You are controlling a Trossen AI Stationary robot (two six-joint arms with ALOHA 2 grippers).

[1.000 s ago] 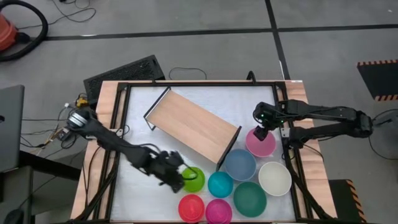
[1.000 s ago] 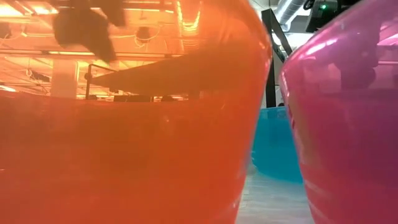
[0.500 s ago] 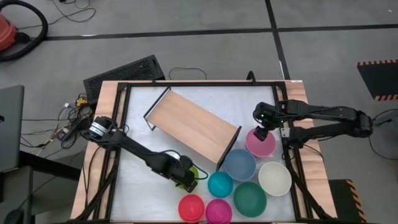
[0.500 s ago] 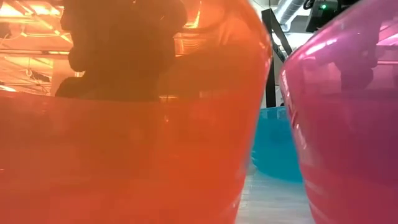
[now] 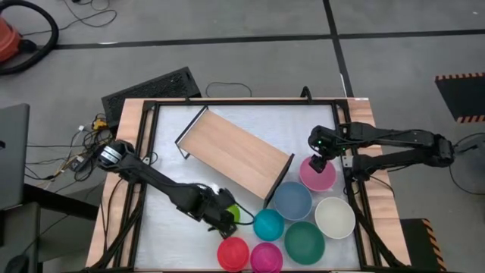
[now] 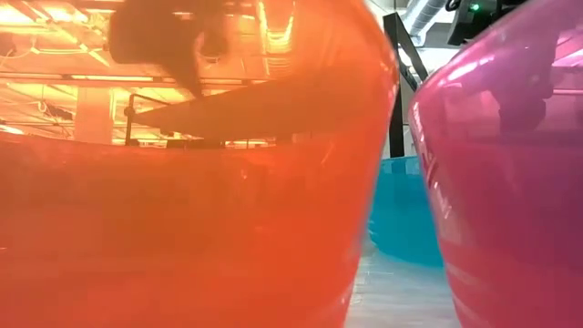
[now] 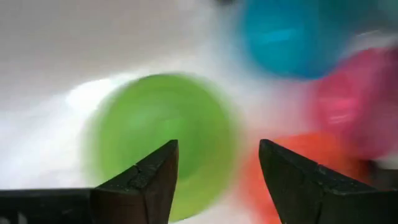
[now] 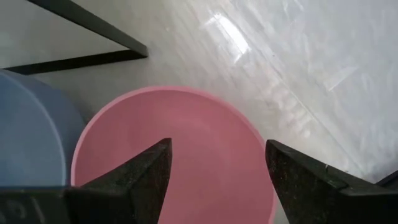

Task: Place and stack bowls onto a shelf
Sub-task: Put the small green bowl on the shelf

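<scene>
The light-wood shelf (image 5: 235,152) stands slantwise in the middle of the table. My left gripper (image 5: 222,218) (image 7: 217,152) hovers open over the lime green bowl (image 5: 237,214) (image 7: 161,140), which rests on the table; its arm hides most of the bowl from above. My right gripper (image 5: 318,162) (image 8: 217,149) stands open above the pink bowl (image 5: 320,178) (image 8: 180,168). Teal (image 5: 267,224), red-pink (image 5: 233,252), magenta (image 5: 266,258), dark green (image 5: 304,242), cream-white (image 5: 334,217) and grey-blue (image 5: 292,200) bowls sit at the near right.
The red-pink bowl (image 6: 182,228) and the magenta bowl (image 6: 510,182) stand right in front of the low camera, the teal one (image 6: 405,210) behind them. The shelf's black leg (image 8: 93,28) is close to the pink bowl. Bare white tabletop (image 5: 170,227) lies at the near left.
My left gripper went toward the table's right edge and down over the lime green bowl, then came back up and a little toward the left. My right arm has kept still.
</scene>
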